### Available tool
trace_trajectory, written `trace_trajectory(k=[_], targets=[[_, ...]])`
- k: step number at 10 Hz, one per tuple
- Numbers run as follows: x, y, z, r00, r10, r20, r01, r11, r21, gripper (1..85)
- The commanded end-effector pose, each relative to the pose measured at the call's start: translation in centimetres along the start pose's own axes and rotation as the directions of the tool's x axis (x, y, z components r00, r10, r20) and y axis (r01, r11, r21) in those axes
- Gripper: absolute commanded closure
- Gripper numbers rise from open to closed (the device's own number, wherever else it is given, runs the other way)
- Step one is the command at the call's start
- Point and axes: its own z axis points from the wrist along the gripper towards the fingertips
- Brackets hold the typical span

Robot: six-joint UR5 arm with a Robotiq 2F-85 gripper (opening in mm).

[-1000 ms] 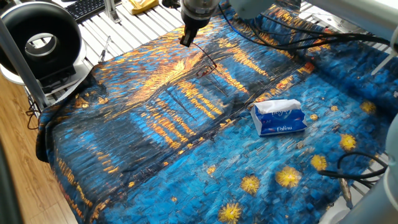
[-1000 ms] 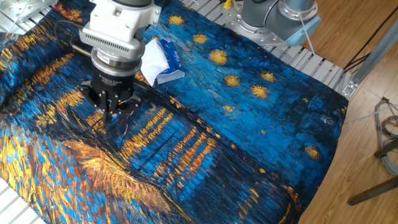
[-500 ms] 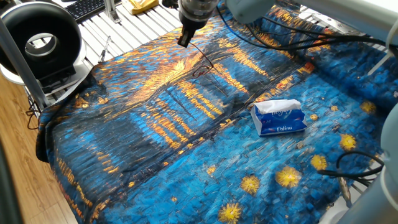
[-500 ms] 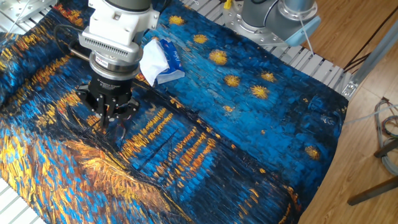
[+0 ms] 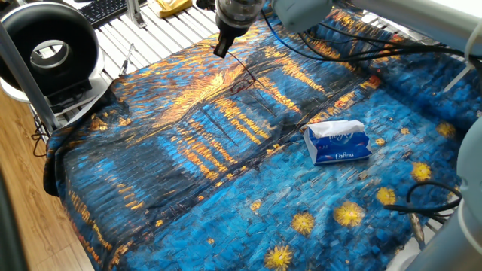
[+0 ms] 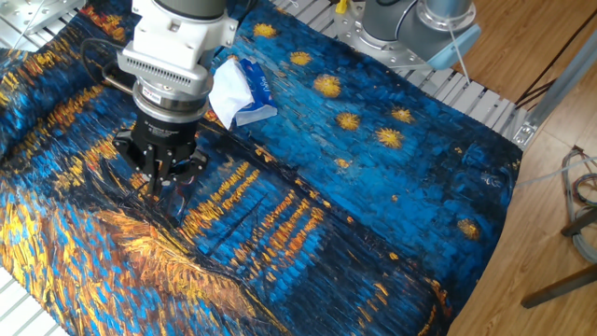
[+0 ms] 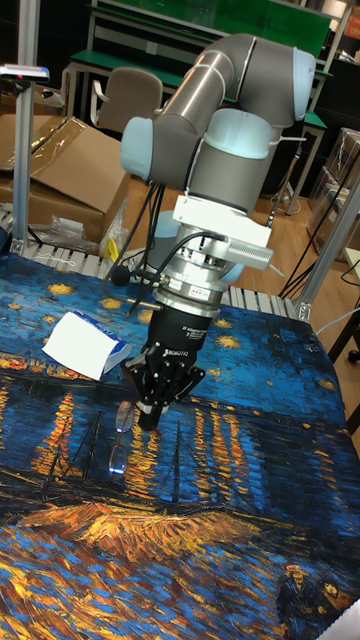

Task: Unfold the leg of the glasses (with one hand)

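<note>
One pair of glasses (image 5: pixel 247 77), one leg pinched in the gripper (image 5: pixel 224 51).
One thin leg runs up from the frame, which hangs above the painted cloth (image 5: pixel 188 173) at the far side, well apart from the tissue pack (image 5: pixel 338 141) to the right. The fingers appear closed together on the leg's free end, raised well above the cloth. To do this step well, judged from here: swing the leg slowly outward around its hinge, hold lightly, and keep the frame from swaying.
</note>
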Motion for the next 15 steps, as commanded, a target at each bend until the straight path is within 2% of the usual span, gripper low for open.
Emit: trace_trajectory(k=[1,6,9,11,15], targets=[[0.1,-0.2,0.5,1.000,0.013,0.005,-0.013,1.000,-0.004,84.7],[0.3,0.5,0.6,0.999,0.040,0.003,-0.040,0.999,-0.032,83.7],[0.5,0.8,0.7,0.999,0.032,0.004,-0.032,0.998,-0.051,76.7],[1.0,0.9,0.7,1.000,0.018,-0.011,-0.018,0.998,-0.056,68.3],[1.7,1.0,0.6,0.999,0.006,-0.032,-0.008,0.998,-0.064,63.0]])
